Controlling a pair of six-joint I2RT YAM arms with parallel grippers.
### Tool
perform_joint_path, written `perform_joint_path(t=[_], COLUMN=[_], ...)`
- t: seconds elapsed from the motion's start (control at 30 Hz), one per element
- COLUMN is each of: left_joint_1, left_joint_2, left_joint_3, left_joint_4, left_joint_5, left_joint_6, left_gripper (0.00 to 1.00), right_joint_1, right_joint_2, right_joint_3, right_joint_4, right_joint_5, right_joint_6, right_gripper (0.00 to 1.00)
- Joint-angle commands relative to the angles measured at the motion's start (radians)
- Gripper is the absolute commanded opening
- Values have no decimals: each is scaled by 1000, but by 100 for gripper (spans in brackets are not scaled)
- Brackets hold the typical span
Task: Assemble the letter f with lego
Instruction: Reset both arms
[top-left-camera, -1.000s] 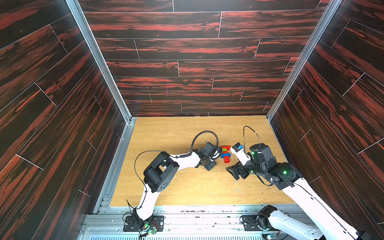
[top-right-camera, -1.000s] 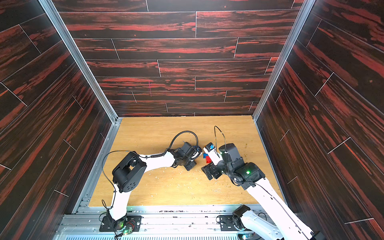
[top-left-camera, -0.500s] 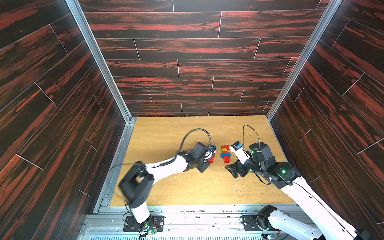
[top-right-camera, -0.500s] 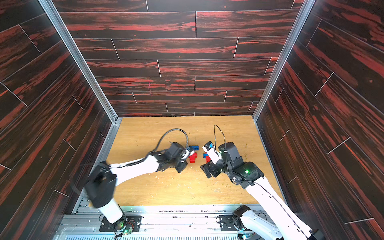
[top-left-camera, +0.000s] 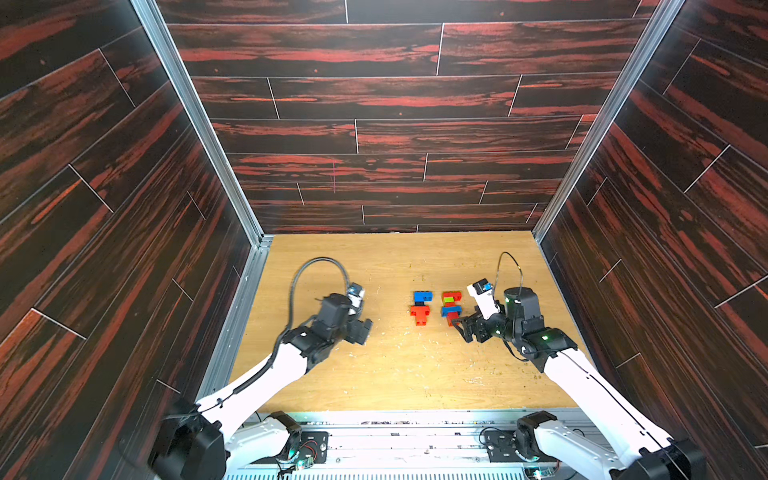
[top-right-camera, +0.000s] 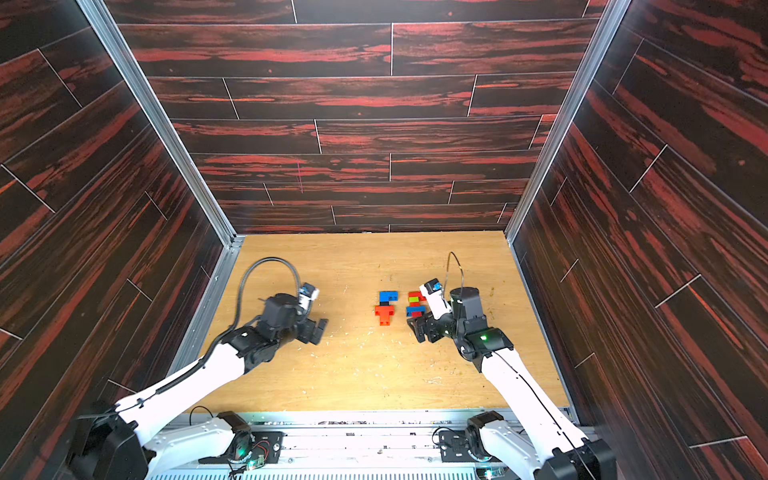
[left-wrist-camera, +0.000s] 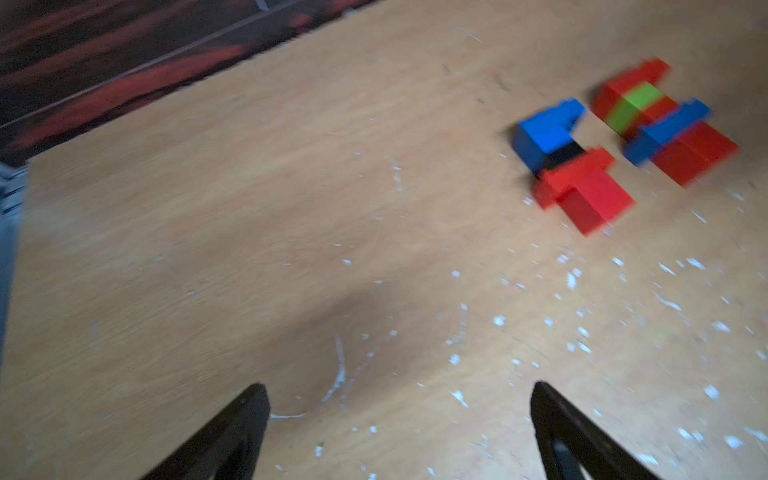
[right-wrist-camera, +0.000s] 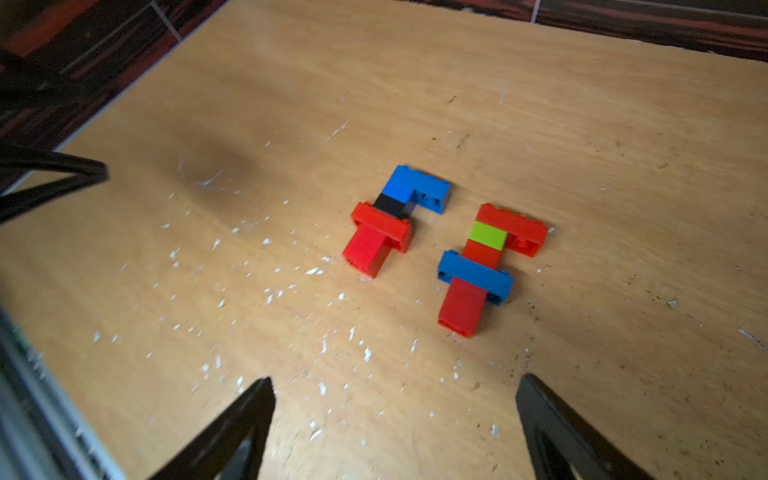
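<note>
At nine o'clock on the scuffed plywood tabletop (top-left-camera: 395, 374), the black left gripper (top-left-camera: 362, 329) hangs empty with its jaws spread. Well apart at its three o'clock lies a blue, black and red-orange studded plastic lego cluster (top-left-camera: 421, 309). A red, lime and blue lego cluster (top-left-camera: 451, 306) lies beside that. At this second cluster's four o'clock, the black right gripper (top-left-camera: 464, 328) is also spread wide and empty.

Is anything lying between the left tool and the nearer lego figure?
Nothing visible. Between the left tool and the blue, black and red lego figure lies only bare table with small white flecks.
</note>
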Motion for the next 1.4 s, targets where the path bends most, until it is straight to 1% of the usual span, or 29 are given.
perform_joint_path(t=[0.0, 0.07, 0.1, 0.17, 0.27, 0.33, 0.37, 0.43, 0.47, 0.53, 0.57, 0.63, 0.67, 0.73, 0.83, 0.9, 0.93, 1.0, 1.03, 1.07, 1.27, 1.37], left_joint_1=[99, 178, 220, 290, 356, 401, 429, 474, 496, 534, 549, 560, 561, 571, 570, 569, 567, 565, 566, 566, 566, 566], left_joint_2=[-49, -54, -48, -21, 26, 40, 39, 38, 45, 74, 94, 133, 160, 234, 349, 394, 412, 425, 423, 418, 420, 420], left_joint_3=[-54, -89, -97, -103, -102, -114, -133, -195, -223, -248, -246, -258, -271, -274, -255, -252, -261, -304, -308, -305, -304, -304], left_joint_4=[138, 221, 254, 304, 339, 375, 414, 522, 577, 629, 626, 682, 749, 825, 880, 912, 939, 1037, 1043, 1025, 1026, 1026], left_joint_5=[-22, -31, -26, -29, -69, -90, -89, -93, -102, -99, -102, -101, -95, -82, -42, 32, 36, 42, 7, -4, -6, -8], left_joint_6=[-62, -105, -134, -165, -143, -134, -133, -123, -117, -117, -122, -132, -133, -168, -151, -115, -106, -110, -129, -132, -128, -128], left_gripper=[100, 100, 100, 100, 100, 100, 100, 100, 100, 100, 100, 100, 100, 100, 100, 99, 99, 99, 99, 99, 99, 100], right_joint_1=[-99, -153, -174, -208, -239, -275, -297, -316, -335, -349, -354, -356, -357, -356, -356, -357, -356, -357, -357, -356, -356, -357], right_joint_2=[3, 11, 22, 54, 137, 199, 237, 291, 323, 381, 378, 384, 378, 365, 331, 321, 321, 329, 332, 334, 347, 373], right_joint_3=[-83, -129, -151, -196, -236, -252, -269, -304, -299, -323, -310, -316, -319, -341, -401, -428, -429, -418, -409, -400, -381, -337], right_joint_4=[274, 376, 434, 552, 705, 794, 864, 989, 999, 1108, 1066, 1090, 1090, 1119, 1206, 1246, 1243, 1230, 1217, 1204, 1181, 1121], right_joint_5=[-9, 27, 62, 75, 126, 103, 72, 51, 13, -24, -41, -82, -97, -120, -145, -147, -146, -145, -146, -150, -151, -163], right_joint_6=[79, 104, 103, 72, 54, 85, 105, 132, 144, 169, 157, 150, 142, 132, 123, 125, 125, 126, 125, 125, 125, 116], right_gripper=[94, 94, 94, 94, 95, 95, 95, 95, 95, 95, 95, 95, 95, 95, 95, 95, 95, 95, 95, 95, 95, 96])
